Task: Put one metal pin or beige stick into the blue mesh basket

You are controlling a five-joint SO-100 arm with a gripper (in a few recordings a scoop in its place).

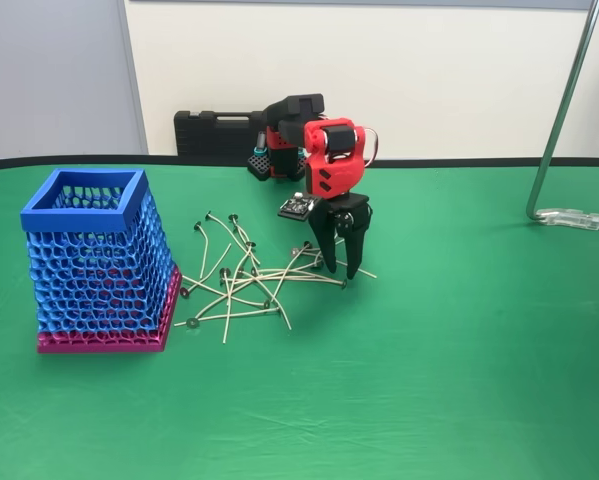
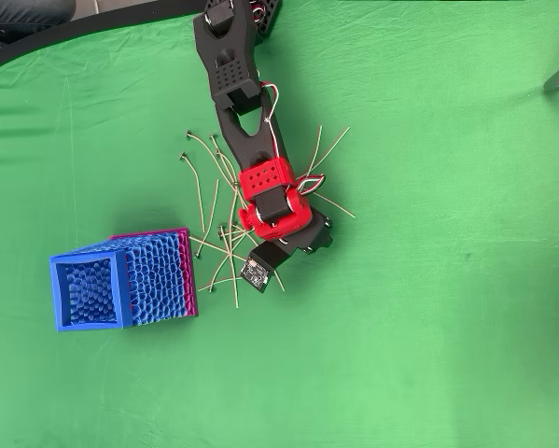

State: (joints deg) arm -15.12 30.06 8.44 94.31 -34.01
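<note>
A loose pile of beige sticks with small metal discs at their ends lies on the green cloth, to the right of the blue mesh basket. The basket stands upright on its magenta base, and I see nothing inside it from above. My red and black gripper points down at a slight tilt over the pile's right edge. Its black fingers are spread apart, with their tips at or just above the cloth among the outer sticks. From overhead the red wrist hides the gripper fingertips. I cannot make out any stick held between the fingers.
A black case lies at the table's back edge behind the arm's base. A metal stand pole rises from a foot at the right. Open green cloth stretches in front of and to the right of the pile.
</note>
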